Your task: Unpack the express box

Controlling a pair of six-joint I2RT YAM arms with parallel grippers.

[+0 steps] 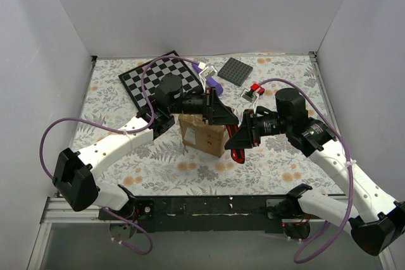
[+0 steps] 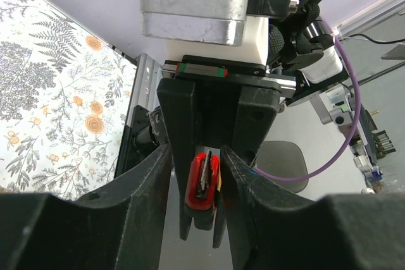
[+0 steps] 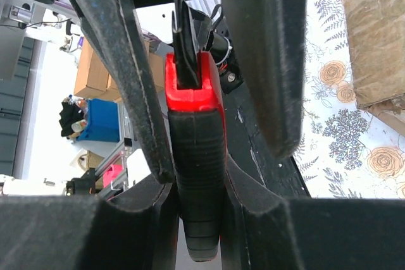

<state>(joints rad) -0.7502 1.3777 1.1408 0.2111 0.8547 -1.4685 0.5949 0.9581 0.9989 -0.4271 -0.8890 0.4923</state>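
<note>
Bright, even overhead light, soft shadows; the close right gripper (image 3: 199,188) looks dark and blurred.

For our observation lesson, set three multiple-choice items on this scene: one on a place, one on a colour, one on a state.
1. The small brown cardboard express box stands:
A on the checkered board
B on the floral-patterned table
C on the grey plate

2. The ribbed plastic utility knife is:
A blue and white
B red and black
C green

3. The right gripper is:
A open and empty
B shut on the box
C shut on the knife

Answers:
1 B, its base rests on the floral cover.
2 B, it has a red body and a black grip.
3 C, its fingers clamp the black grip.
</note>
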